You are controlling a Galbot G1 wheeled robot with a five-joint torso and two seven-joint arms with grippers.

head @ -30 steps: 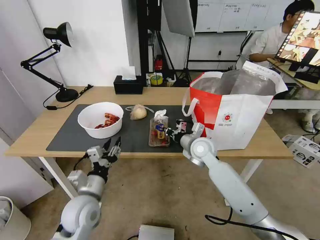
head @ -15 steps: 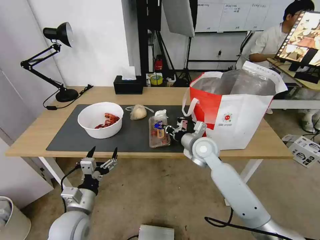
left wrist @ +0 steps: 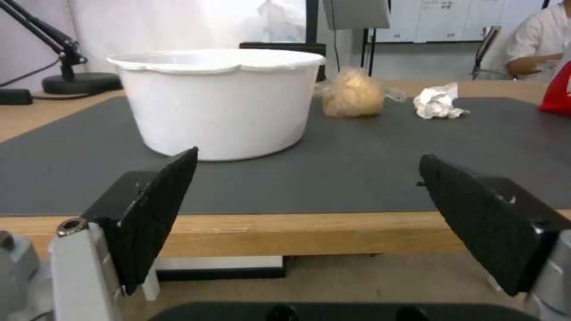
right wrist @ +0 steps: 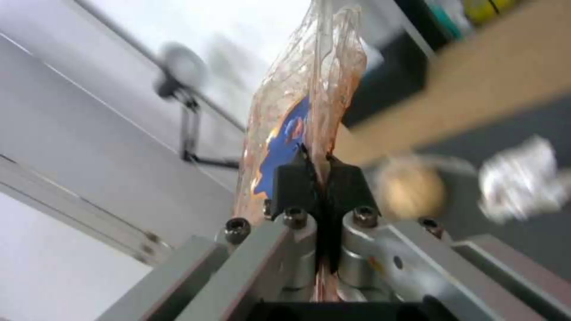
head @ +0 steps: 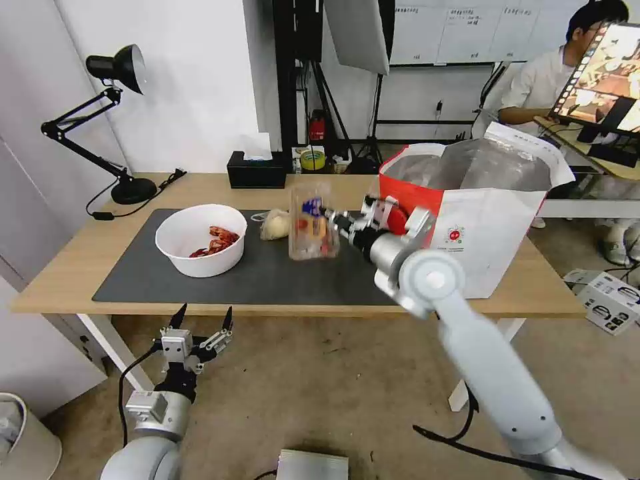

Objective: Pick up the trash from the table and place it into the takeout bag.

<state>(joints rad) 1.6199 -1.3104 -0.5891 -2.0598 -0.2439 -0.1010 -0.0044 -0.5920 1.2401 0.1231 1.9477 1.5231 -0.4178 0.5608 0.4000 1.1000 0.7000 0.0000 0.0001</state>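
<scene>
Your right pincer (head: 327,223) is gripping the plastic tray (head: 311,223), holding it in the air just beside the takeout bag (head: 490,230). Your left pincer (head: 203,320), fingers spread, is held in front of the bench's near edge, a little above the height of its top, well apart from the bag.

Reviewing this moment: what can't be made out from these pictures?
- Inside of the takeout bag: head view, its front wall hides the bottom.
- Contents of the white bowl: left wrist view, the wall hides them.
- Crumpled tissue and bagged lump: right wrist view, blurred.
- Tray's label: head view, too small to read.
- Tray's held edge: right wrist view, the right gripper's fingers cover it.
</scene>
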